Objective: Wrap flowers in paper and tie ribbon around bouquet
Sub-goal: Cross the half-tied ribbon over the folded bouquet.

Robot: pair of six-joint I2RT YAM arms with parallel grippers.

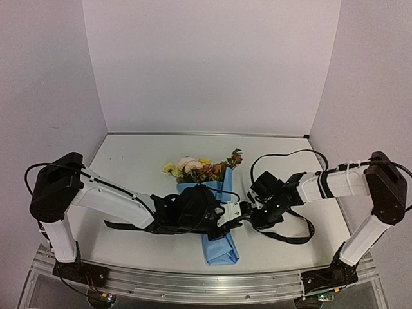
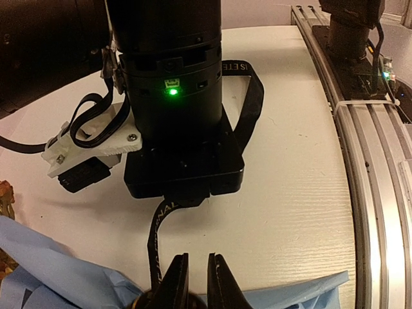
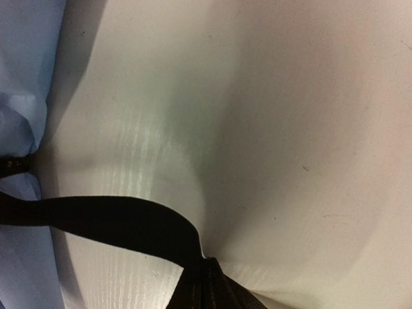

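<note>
Right gripper clamped on ribbon just right of bouquet, which lies near-far; left gripper barely parted over paper, ribbon alongside.

There is one bouquet and one ribbon.

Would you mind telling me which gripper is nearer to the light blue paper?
Left. The left gripper hangs right at the paper's edge, with its fingers over it. The right gripper is off to the paper's right, over the table, shut on the black ribbon.
</note>
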